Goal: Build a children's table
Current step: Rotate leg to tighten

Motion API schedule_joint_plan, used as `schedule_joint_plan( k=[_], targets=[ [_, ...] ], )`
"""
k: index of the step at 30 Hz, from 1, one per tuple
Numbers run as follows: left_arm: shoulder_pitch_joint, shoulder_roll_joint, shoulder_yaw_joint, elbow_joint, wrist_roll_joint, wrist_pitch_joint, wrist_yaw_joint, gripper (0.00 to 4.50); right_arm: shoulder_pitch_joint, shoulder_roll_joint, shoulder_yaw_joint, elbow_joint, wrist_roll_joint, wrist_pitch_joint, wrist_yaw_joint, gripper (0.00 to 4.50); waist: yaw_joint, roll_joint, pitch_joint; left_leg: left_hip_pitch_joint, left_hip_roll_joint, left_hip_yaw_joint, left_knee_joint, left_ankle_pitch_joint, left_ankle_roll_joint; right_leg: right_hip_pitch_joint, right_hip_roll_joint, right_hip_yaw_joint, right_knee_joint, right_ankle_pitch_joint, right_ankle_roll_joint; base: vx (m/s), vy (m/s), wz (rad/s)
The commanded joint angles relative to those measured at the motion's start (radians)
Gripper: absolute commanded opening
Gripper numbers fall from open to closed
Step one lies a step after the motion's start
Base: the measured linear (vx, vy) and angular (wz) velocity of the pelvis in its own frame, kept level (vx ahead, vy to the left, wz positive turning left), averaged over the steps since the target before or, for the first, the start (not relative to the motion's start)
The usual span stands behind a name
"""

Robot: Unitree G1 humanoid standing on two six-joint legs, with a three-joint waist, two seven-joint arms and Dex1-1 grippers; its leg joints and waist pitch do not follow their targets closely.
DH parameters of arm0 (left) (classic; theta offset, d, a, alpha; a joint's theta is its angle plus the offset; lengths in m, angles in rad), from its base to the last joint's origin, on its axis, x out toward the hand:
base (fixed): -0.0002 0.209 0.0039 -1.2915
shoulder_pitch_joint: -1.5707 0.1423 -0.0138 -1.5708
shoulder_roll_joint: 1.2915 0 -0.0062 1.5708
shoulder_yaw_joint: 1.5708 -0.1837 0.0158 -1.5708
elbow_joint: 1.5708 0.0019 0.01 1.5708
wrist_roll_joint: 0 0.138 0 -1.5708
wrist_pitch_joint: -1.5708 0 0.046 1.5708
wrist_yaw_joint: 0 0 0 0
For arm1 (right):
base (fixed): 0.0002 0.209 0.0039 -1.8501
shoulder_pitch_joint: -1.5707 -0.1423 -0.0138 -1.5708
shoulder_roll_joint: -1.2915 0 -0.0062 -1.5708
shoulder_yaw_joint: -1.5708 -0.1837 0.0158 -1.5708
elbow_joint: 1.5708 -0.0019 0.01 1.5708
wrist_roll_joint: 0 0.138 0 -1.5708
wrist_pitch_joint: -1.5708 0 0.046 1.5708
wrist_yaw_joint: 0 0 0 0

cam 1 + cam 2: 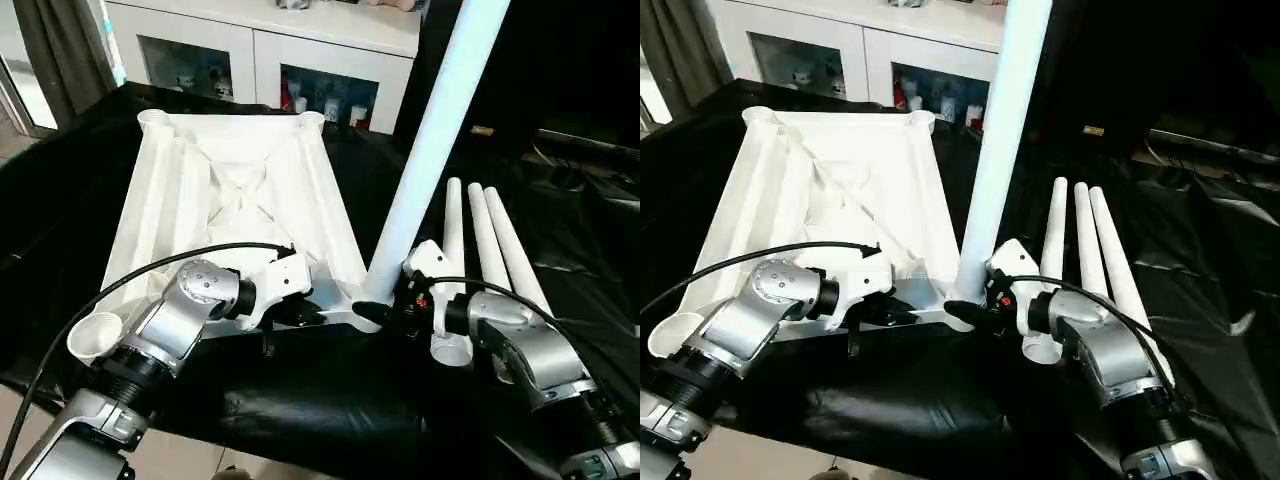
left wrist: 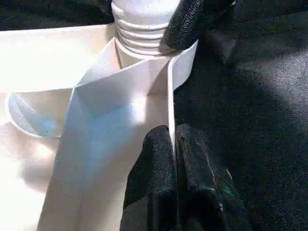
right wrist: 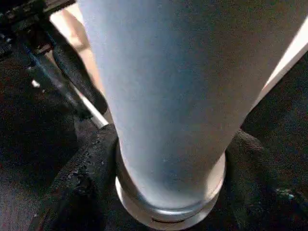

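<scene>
The left gripper (image 2: 173,159) pinches the tabletop (image 1: 230,190) rim beside its near corner socket, where the right gripper (image 3: 163,192) clasps the standing leg (image 1: 430,130).

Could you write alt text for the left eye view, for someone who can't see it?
A white table leg stands in the near corner of an upturned white tabletop, the right gripper around its base. The left gripper pinches the tabletop's near edge; three more legs lie on black cloth.
</scene>
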Motion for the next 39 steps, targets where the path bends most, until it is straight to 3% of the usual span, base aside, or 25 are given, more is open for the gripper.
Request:
schedule_joint_plan(
  k=[1, 3, 4, 6, 8, 12, 13, 16, 18, 21, 27, 32, 37, 39],
  targets=[
    [0.0, -0.023, -0.021, 0.045, 0.027, 0.032, 0.043, 0.0, -0.005, 0.025, -0.043, 0.061, -0.023, -0.008, -0.102, 2.73, 0.002, 0.005, -0.06, 0.0, 0.081, -0.03, -0.059, -0.131, 0.037, 0.045, -0.128, 0.089, -0.069, -0.25, -0.111, 0.0, 0.0, 0.0],
    [-0.029, -0.063, -0.007, 0.108, 0.056, 0.077, 0.146, 0.0, -0.032, 0.082, -0.097, 0.169, -0.046, -0.025, -0.265, 2.72, -0.004, 0.003, -0.056, 0.006, 0.078, -0.03, -0.059, -0.189, 0.01, 0.042, -0.131, 0.084, -0.086, -0.371, -0.091, 0.0, 0.0, 0.0],
    [-0.043, -0.08, -0.002, 0.137, 0.068, 0.083, 0.189, 0.0, -0.045, 0.105, -0.119, 0.21, -0.048, -0.033, -0.326, 2.72, -0.007, 0.007, -0.054, 0.005, 0.077, -0.035, -0.061, -0.207, -0.001, 0.043, -0.133, 0.08, -0.093, -0.423, -0.076, 0.0, 0.0, 0.0],
    [-0.092, -0.156, 0.021, 0.236, 0.086, 0.116, 0.331, 0.0, -0.093, 0.189, -0.199, 0.325, -0.023, -0.06, -0.513, 2.72, -0.012, 0.009, -0.055, 0.009, 0.08, -0.038, -0.061, -0.237, -0.016, 0.039, -0.135, 0.079, -0.099, -0.454, -0.062, 0.0, 0.0, 0.0],
    [-0.111, -0.189, 0.027, 0.271, 0.09, 0.132, 0.38, 0.0, -0.115, 0.219, -0.216, 0.363, -0.018, -0.073, -0.576, 2.72, -0.013, 0.016, -0.056, 0.014, 0.08, -0.04, -0.061, -0.27, -0.025, 0.035, -0.136, 0.078, -0.102, -0.46, -0.058, 0.0, 0.0, 0.0],
    [-0.18, -0.316, 0.015, 0.388, 0.116, 0.169, 0.517, 0.0, -0.216, 0.339, -0.2, 0.485, -0.046, -0.111, -0.728, 2.72, -0.02, 0.016, -0.056, 0.014, 0.08, -0.042, -0.063, -0.303, -0.03, 0.032, -0.134, 0.081, -0.101, -0.44, -0.061, 0.0, 0.0, 0.0],
    [-0.185, -0.324, 0.014, 0.397, 0.118, 0.168, 0.524, 0.0, -0.224, 0.347, -0.199, 0.495, -0.048, -0.119, -0.734, 2.72, -0.019, 0.022, -0.057, 0.014, 0.079, -0.042, -0.061, -0.309, -0.033, 0.032, -0.136, 0.081, -0.103, -0.435, -0.062, 0.0, 0.0, 0.0],
    [-0.212, -0.363, 0.012, 0.444, 0.121, 0.155, 0.555, 0.0, -0.265, 0.385, -0.19, 0.548, -0.063, -0.17, -0.741, 2.72, -0.017, 0.021, -0.058, 0.012, 0.078, -0.039, -0.063, -0.295, -0.021, 0.032, -0.134, 0.085, -0.098, -0.395, -0.065, 0.0, 0.0, 0.0],
    [-0.222, -0.374, 0.012, 0.461, 0.118, 0.14, 0.555, 0.0, -0.276, 0.391, -0.183, 0.563, -0.069, -0.189, -0.722, 3.42, -0.014, 0.019, -0.06, 0.007, 0.075, -0.037, -0.061, -0.271, -0.006, 0.037, -0.135, 0.085, -0.095, -0.38, -0.068, 0.0, 0.0, 0.0],
    [-0.224, -0.357, 0.002, 0.469, 0.129, 0.103, 0.545, 0.0, -0.278, 0.382, -0.185, 0.566, -0.069, -0.198, -0.707, 3.47, -0.01, 0.021, -0.061, 0.005, 0.078, -0.036, -0.063, -0.247, 0.008, 0.038, -0.134, 0.085, -0.091, -0.362, -0.071, 0.0, 0.0, 0.0],
    [-0.215, -0.313, -0.001, 0.466, 0.136, 0.057, 0.504, 0.0, -0.257, 0.318, -0.18, 0.534, -0.085, -0.219, -0.629, 4.07, -0.008, 0.02, -0.061, 0.005, 0.08, -0.035, -0.064, -0.251, 0.01, 0.04, -0.134, 0.085, -0.091, -0.367, -0.07, 0.0, 0.0, 0.0],
    [-0.187, -0.257, -0.004, 0.427, 0.13, 0.034, 0.429, 0.0, -0.194, 0.219, -0.167, 0.409, -0.096, -0.172, -0.531, 4.47, -0.005, 0.016, -0.063, 0.002, 0.079, -0.035, -0.064, -0.224, 0.025, 0.044, -0.133, 0.085, -0.092, -0.363, -0.061, 0.0, 0.0, 0.0],
    [-0.157, -0.207, -0.016, 0.369, 0.111, -0.016, 0.333, 0.0, -0.135, 0.118, -0.127, 0.296, -0.114, -0.134, -0.412, 4.47, -0.002, 0.016, -0.064, 0.0, 0.078, -0.031, -0.061, -0.179, 0.044, 0.044, -0.131, 0.086, -0.084, -0.307, -0.078, 0.0, 0.0, 0.0],
    [-0.119, -0.166, -0.033, 0.295, 0.082, -0.059, 0.225, 0.0, -0.101, 0.05, -0.104, 0.222, -0.1, -0.115, -0.302, 4.47, 0.003, 0.015, -0.065, -0.003, 0.079, -0.029, -0.059, -0.157, 0.06, 0.048, -0.129, 0.088, -0.078, -0.262, -0.083, 0.0, 0.0, 0.0]
  ],
)
